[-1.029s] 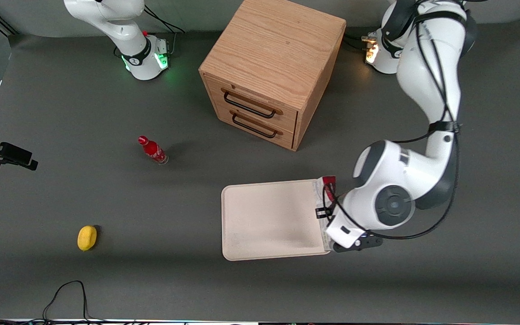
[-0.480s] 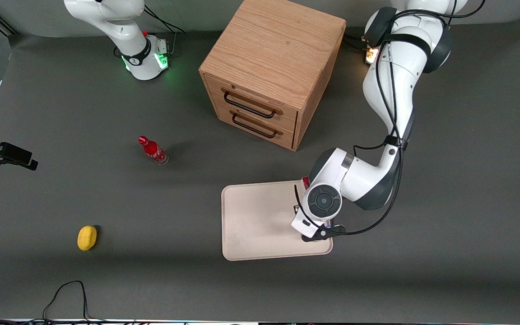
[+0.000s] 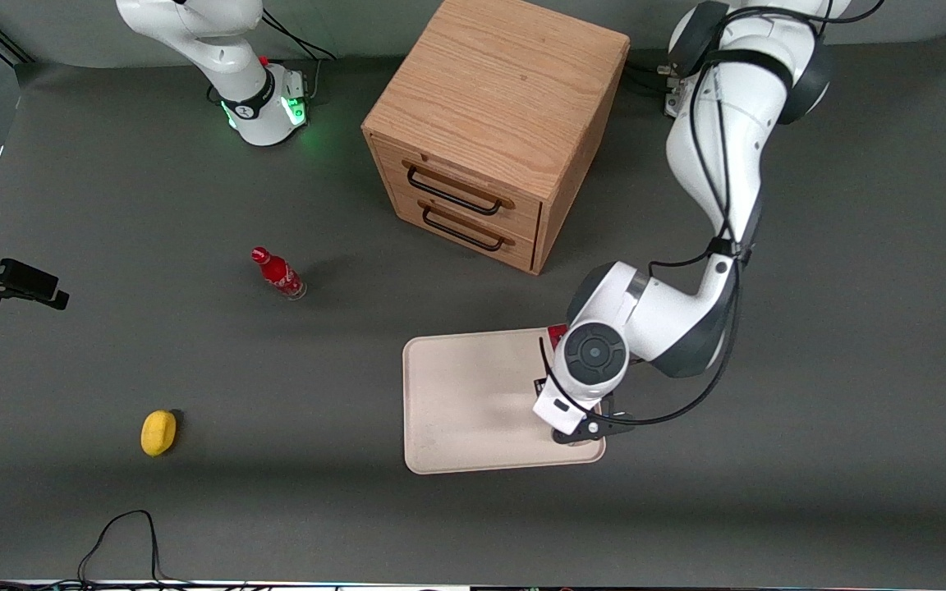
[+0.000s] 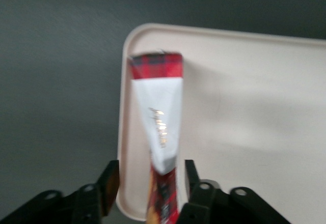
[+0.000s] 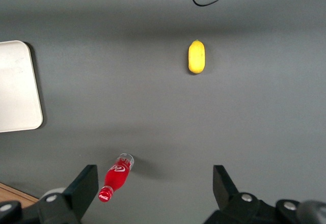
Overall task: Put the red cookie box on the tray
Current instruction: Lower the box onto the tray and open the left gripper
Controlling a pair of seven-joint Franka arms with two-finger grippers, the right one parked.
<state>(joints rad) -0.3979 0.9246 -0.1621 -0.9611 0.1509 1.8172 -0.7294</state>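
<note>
Starting at the parked arm's end of the bench (image 3: 112, 509), we see a yellow lemon (image 3: 158, 432) lying alone on the dark surface, nearer the front camera than the small red bottle (image 3: 277, 273), which stands upright and well apart from it. Next comes the wooden cabinet (image 3: 493, 123) with its two drawers, farther from the front camera than the tray (image 3: 465, 402).

Above the tray, at the edge toward the working arm's end, we find our hand (image 4: 148, 183). Its two fingers (image 4: 108, 182) stand on either side of the cookie box (image 4: 159, 117), open around the narrow box near one end. The box points away from the hand along the tray's short edge, with its dark red plaid tip close to a rounded corner and its white panel facing the wrist camera. The box's underside rests on the tray. In the front view the arm covers most of the box, and only a small red end peeks out beside the wrist.
</note>
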